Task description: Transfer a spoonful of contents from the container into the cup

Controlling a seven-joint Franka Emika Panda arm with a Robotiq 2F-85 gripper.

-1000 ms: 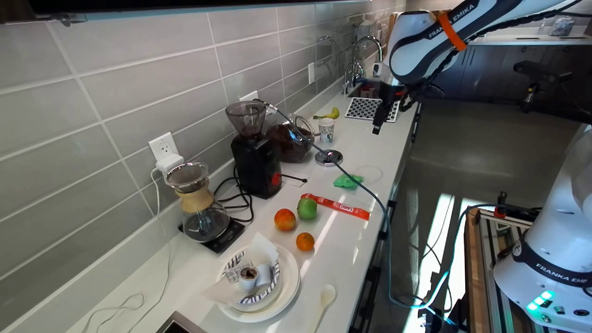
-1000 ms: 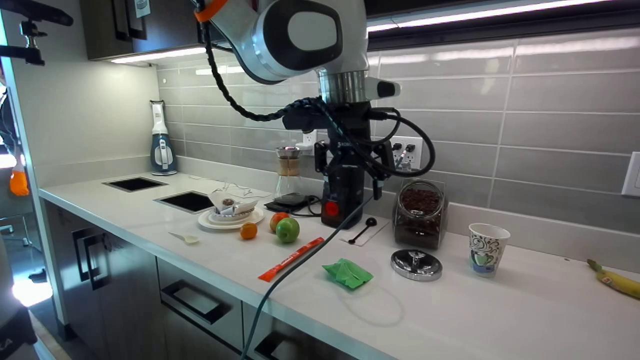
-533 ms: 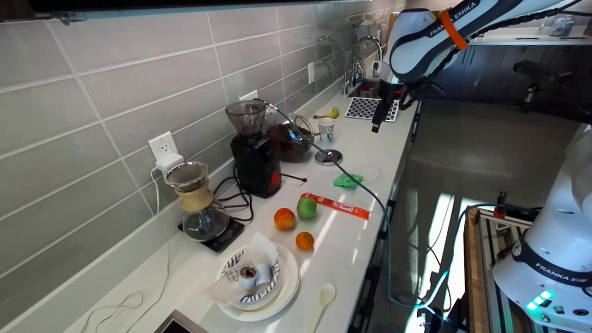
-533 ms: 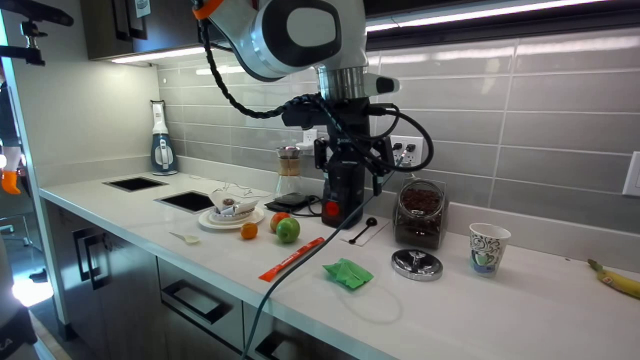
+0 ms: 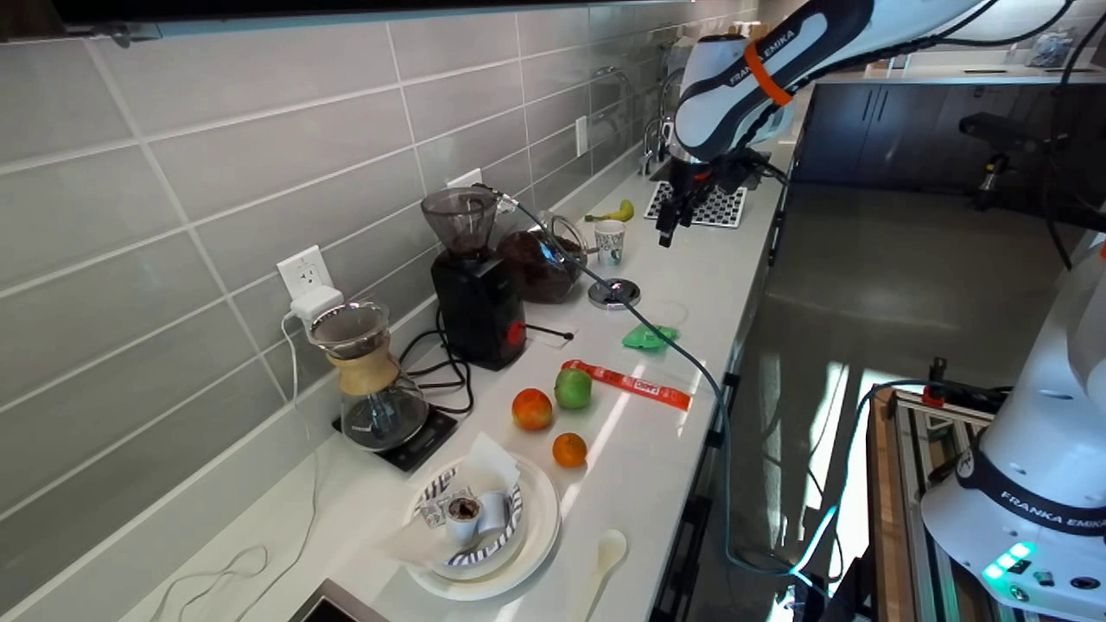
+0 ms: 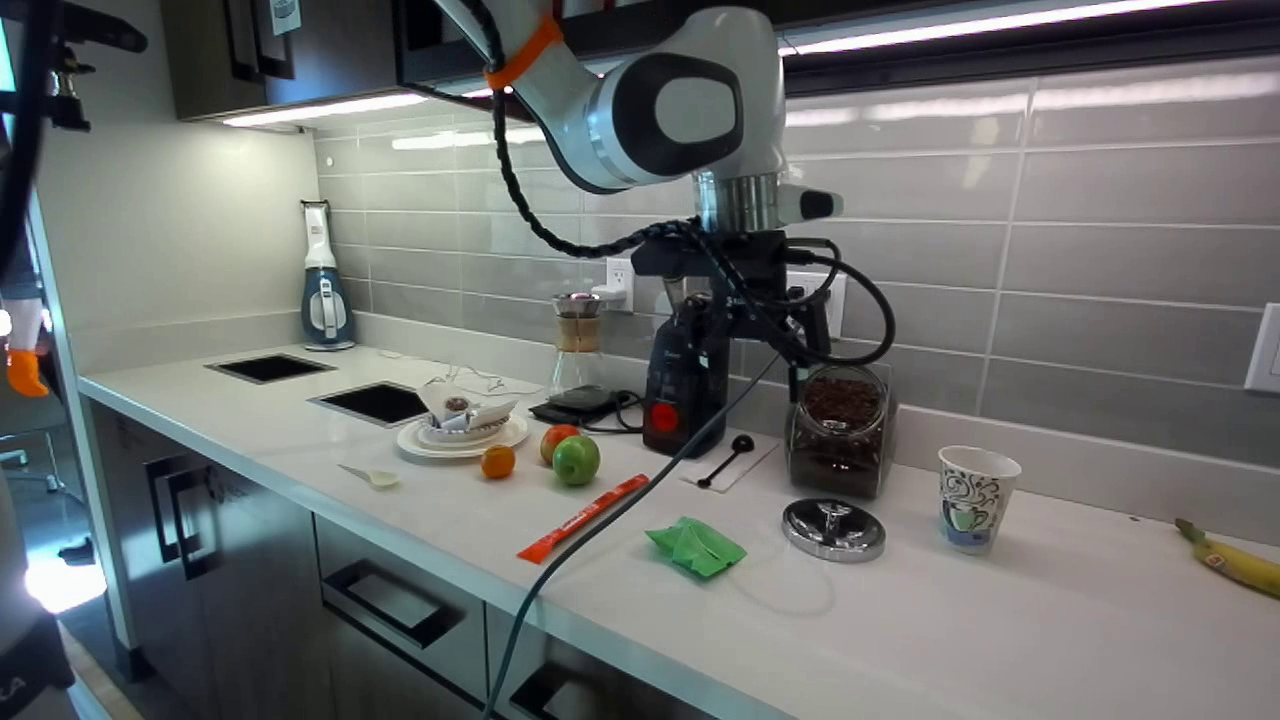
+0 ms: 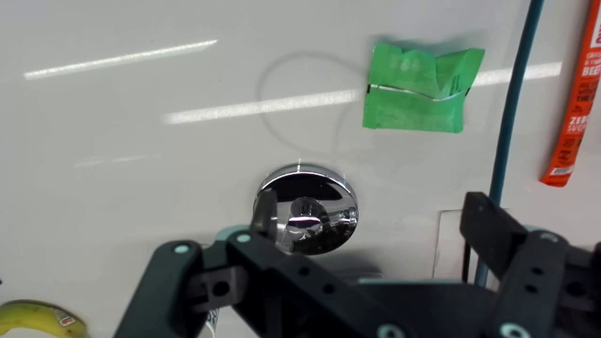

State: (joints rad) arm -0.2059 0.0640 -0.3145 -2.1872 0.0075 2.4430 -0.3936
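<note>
The gripper (image 7: pixel 372 213) has just swung nearer the wall (image 6: pixel 1100 235), fingers (image 7: pixel 489 232) spread and empty, presumably after the black spoon (image 6: pixel 725 461); dark-filled jar (image 6: pixel 838 440) and cup (image 6: pixel 975 505) sit right of centre in an exterior view.

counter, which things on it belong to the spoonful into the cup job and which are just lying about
For the job:
glass jar of dark contents
patterned cup
black spoon (likely the one meant)

Just lying about:
pale spoon
banana
green apple
orange
green packet
red stick packet
silver lid (perhaps the jar's)
</note>
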